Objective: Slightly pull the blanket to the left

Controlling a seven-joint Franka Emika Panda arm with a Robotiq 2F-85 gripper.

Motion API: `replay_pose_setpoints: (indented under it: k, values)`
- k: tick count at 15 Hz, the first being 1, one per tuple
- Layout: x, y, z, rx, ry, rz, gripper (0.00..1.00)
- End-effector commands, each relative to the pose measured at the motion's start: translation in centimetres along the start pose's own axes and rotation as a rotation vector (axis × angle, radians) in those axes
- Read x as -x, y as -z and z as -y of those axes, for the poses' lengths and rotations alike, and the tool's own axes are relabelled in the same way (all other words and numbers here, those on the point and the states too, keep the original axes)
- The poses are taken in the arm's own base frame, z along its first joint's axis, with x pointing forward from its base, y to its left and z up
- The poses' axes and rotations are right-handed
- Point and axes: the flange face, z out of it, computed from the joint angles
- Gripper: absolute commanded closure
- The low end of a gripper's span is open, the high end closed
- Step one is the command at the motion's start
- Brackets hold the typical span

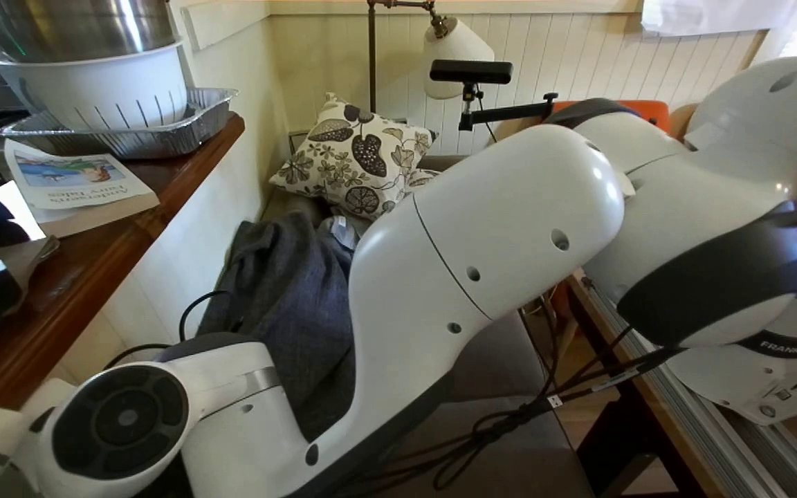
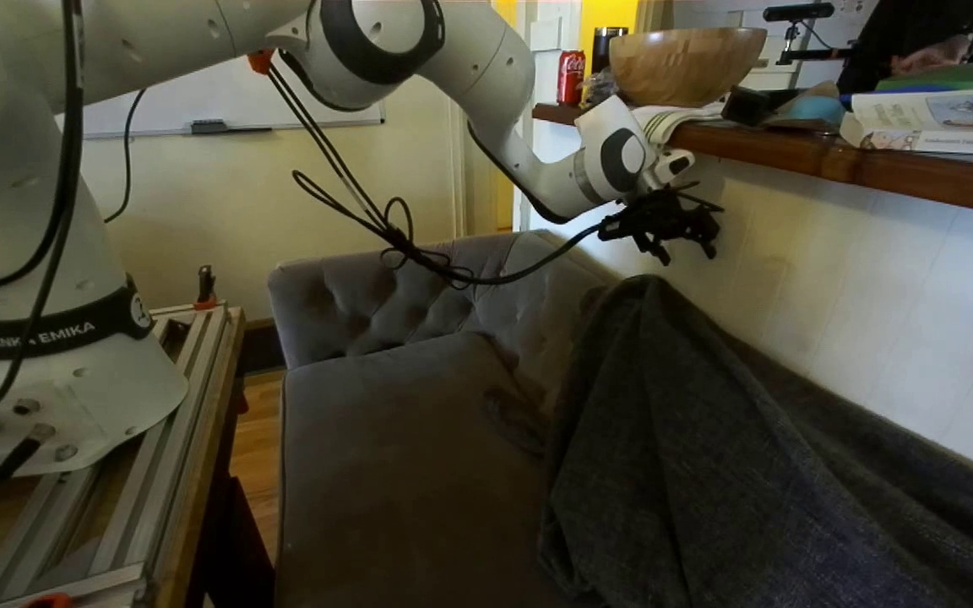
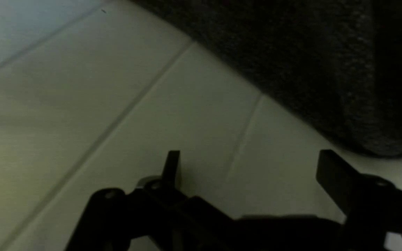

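Wrist view shows the fingers (image 3: 340, 181) spread apart, only panelled wall (image 3: 187, 115) showing between them; the charcoal blanket (image 2: 706, 439) drapes over the tufted sofa (image 2: 402, 439), its raised fold near but untouched; best to straddle that fold clear of the wall, pinch firmly, then draw left briefly and gently.

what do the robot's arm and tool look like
The Franka Emika Panda arm is white and rounded, with recessed holes and dark grey joint covers. It carries a round dark button disc; a dark base band reads FRANKA EMIKA in white. Black cables run alongside in a looped bundle. The tool is black, with two angular fingers.
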Motion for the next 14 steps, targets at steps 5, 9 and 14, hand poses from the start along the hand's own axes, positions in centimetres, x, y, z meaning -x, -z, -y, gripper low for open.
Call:
replay_pose_setpoints:
  k: [5,9,14]
  values:
    - [3.1,2.7,-3.6,0.089,-0.169,0.305,0.00]
    - [4.9,6.7,-6.2,0.047,-0.237,0.479,0.00]
    - [5.7,14.0,-12.0,0.010,-0.425,0.598,0.00]
